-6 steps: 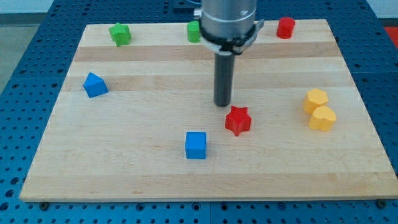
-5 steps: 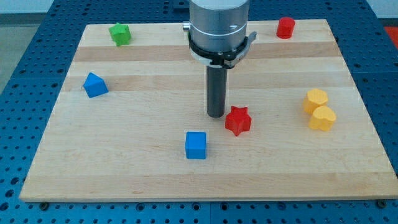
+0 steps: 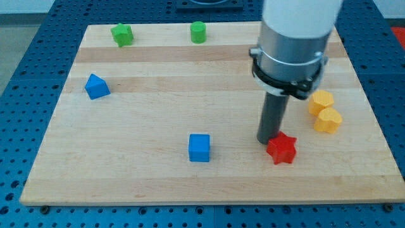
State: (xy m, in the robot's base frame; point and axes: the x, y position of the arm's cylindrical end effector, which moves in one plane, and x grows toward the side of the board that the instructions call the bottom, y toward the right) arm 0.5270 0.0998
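Hand: there is no grasping part here, only a straight dark rod under a grey collar, so nothing is spread, pressed together or pinching.
My tip point(image 3: 268, 140): it stands on the board at the view's lower right of centre, right against the upper-left edge of the red star; whether it actually touches cannot be made out.
Red star point(image 3: 281, 149): at about 4 o'clock from my tip, lying flat, close to the board's bottom edge.
Yellow blocks: two rounded, many-sided pieces at about 2 o'clock from my tip, the upper yellow block point(image 3: 321, 101) touching the lower yellow block point(image 3: 329, 120) (they sit as a pair near the board's right edge).
Blue cube point(image 3: 199, 147): at 9 o'clock from my tip, well apart from it, alone in the lower middle.
Blue wedge-like block point(image 3: 96, 86): far out at about 10 o'clock, near the board's left edge.
Green cylinder point(image 3: 198, 31): at about 11 o'clock, by the top edge.
Green star-like block point(image 3: 122, 35): further towards 10 o'clock, also by the top edge, well apart from the cylinder.
Wooden board point(image 3: 145, 120): pale planks, carrying every block, resting on a blue perforated bench point(image 3: 25, 82).
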